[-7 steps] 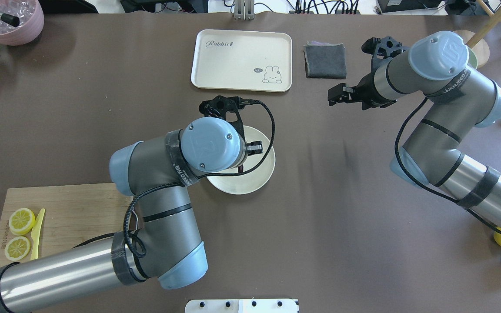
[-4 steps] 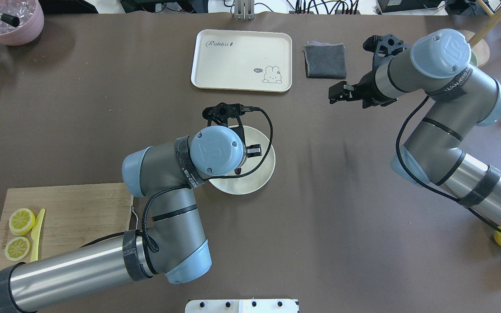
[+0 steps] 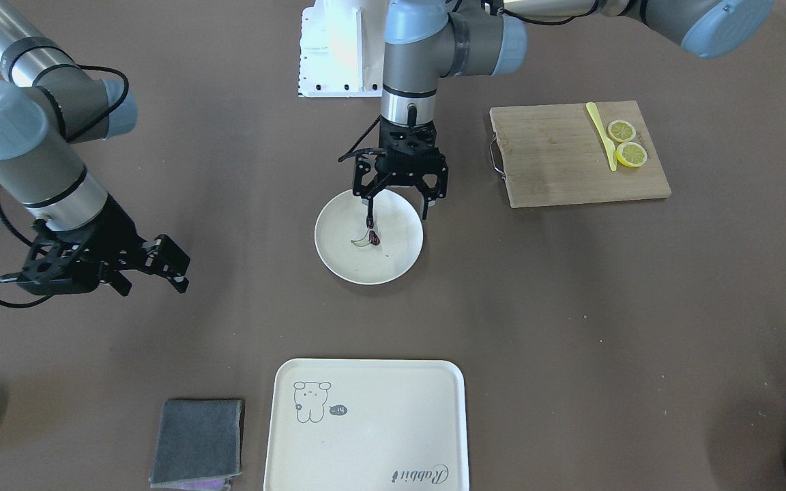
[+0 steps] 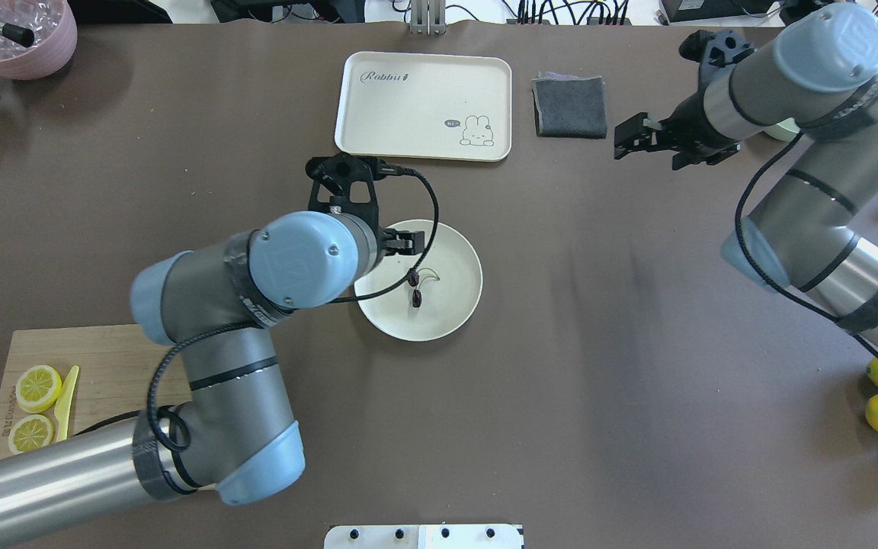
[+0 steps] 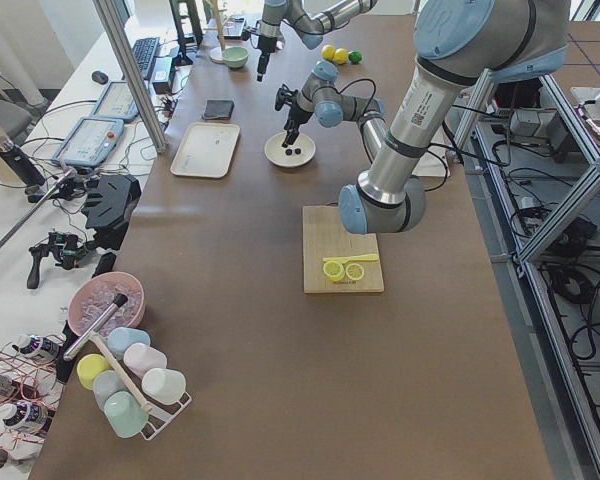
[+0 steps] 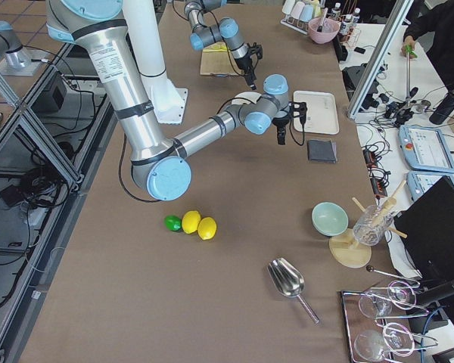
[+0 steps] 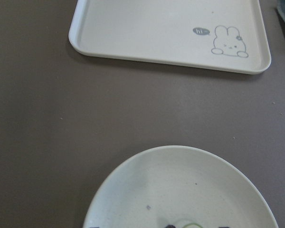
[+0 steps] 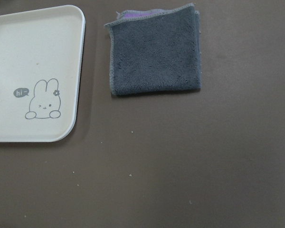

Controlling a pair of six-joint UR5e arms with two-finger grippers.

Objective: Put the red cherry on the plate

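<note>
cherry: red cherry (image 4: 415,293) lay in the plate (image 4: 454,313), a bit left of centre in the overhead view, apart from the fingers
look: two tiny dark purple-red balls, thin green stems curling off to one side; small next to the plate, light and probably prone to rolling
plate: round, cream, low rim, sat mid-table between the robot and the rabbit tray (image 4: 424,105)
step: looked like the drop was already made, cherry down and free, so basically at the let-go / back-off stage
left claw: left gripper (image 3: 397,206) hung over the plate's robot-side rim, spread wide, nothing in it
next move: probably just a sideways swing away to the left, off the plate, though a fingertip could nudge the fruit
right claw: right gripper (image 4: 633,141) off to the far right near the grey cloth (image 4: 570,107), looked parted and empty
other stuff: cutting board (image 3: 570,160) with lemon halves (image 3: 626,143) sat well apart
</note>
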